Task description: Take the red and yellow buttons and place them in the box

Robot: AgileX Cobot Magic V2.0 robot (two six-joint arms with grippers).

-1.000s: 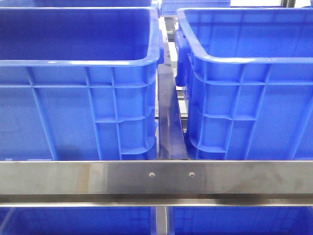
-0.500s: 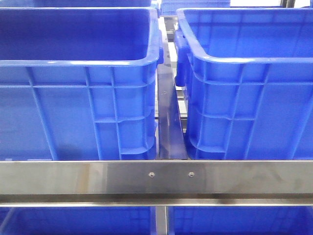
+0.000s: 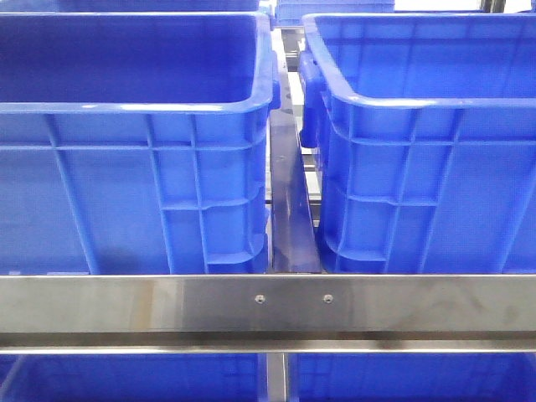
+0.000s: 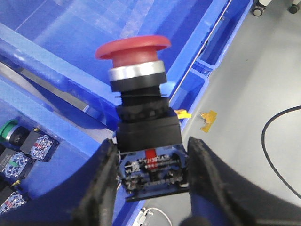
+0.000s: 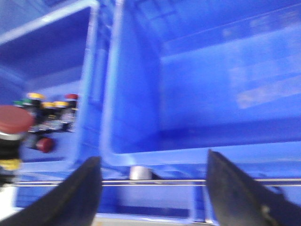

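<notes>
The left gripper (image 4: 151,162) is clamping a red button (image 4: 134,49) by its black-and-blue contact block, with the fingers (image 4: 101,181) pressing both sides and the mushroom cap pointing toward 12 o'clock in the left wrist view. The button is hanging over the rim of a blue box (image 4: 61,70) whose bare floor shows behind the cap, and grey floor with a black cable lies off toward 3 o'clock. Down at 8 o'clock a second crate (image 4: 56,176) is holding a green button (image 4: 8,129) and loose contact blocks.

The right gripper (image 5: 153,188) is sitting spread wide with nothing between its jaws, facing an empty blue crate (image 5: 188,94). At 9 o'clock in that blurred view, a neighbouring bin is holding a cluster of buttons (image 5: 49,110), some yellow-topped, some red. A large red cap shows at the frame edge, and I can't tell what it belongs to.

The front view is showing two large blue crates (image 3: 134,109) behind a steel rail (image 3: 268,301), with more crates behind and below, no arms.

Judged step: carrying the red button, close to release. Next move calls for centering over the box interior, then opening. A yellow button isn't picked yet.
</notes>
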